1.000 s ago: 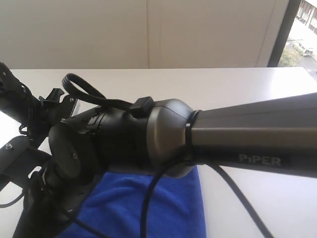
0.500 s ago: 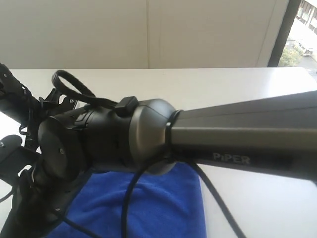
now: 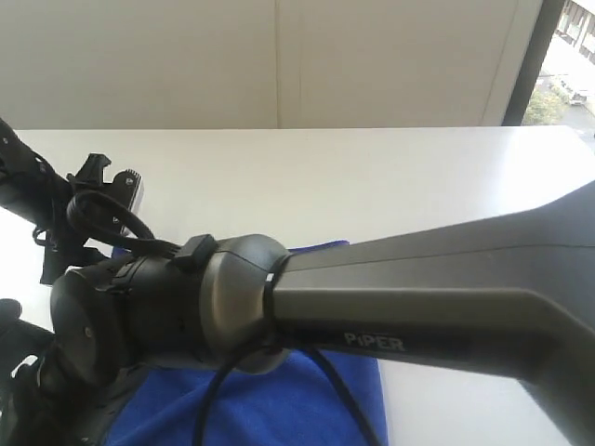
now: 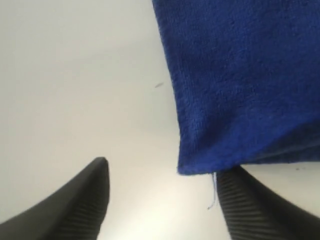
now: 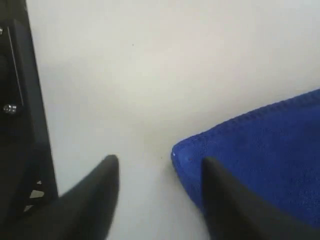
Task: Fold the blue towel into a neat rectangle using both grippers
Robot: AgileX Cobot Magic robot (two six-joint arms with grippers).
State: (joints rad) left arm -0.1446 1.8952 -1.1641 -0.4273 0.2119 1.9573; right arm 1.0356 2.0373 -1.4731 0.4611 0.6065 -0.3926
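My left gripper (image 4: 161, 200) stands wide, holding nothing; a corner of the blue towel (image 4: 240, 75) lies between its jaws, close to one of them. My right gripper (image 5: 157, 192) is wide and empty too, with a towel corner between its jaws. The towel lies on the white table (image 4: 75, 75), apart from the edge by the wall (image 3: 279, 56).
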